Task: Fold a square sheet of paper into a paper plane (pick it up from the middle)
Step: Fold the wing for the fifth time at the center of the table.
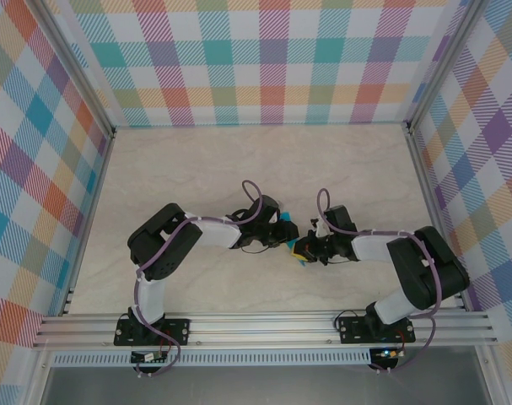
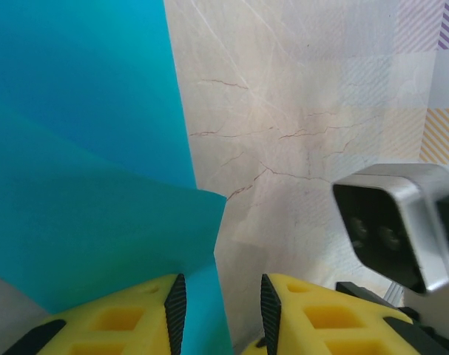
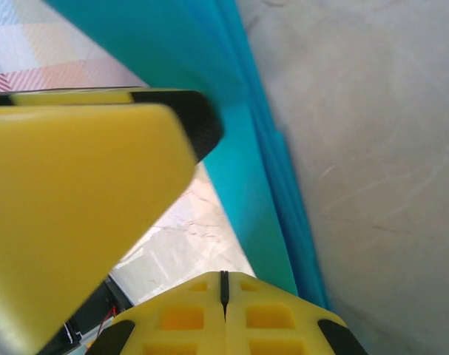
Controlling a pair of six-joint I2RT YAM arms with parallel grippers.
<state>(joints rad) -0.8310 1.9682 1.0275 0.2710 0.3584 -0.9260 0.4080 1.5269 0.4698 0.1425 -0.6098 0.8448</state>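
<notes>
From above the paper [image 1: 287, 226] is a sliver too small to read; the left wrist view crops it top and left.

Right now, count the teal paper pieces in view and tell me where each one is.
1: a folded teal sheet, where the left gripper and right gripper meet. Others may be hidden beneath them.

top external: high behind the arm bases, looking down over the whole desk [image 1: 239, 160]. left wrist: close behind the left hand [image 2: 220, 314], facing forward. right wrist: closer still behind the right hand [image 3: 224, 288]. all three share the teal paper [image 1: 287, 226].
</notes>
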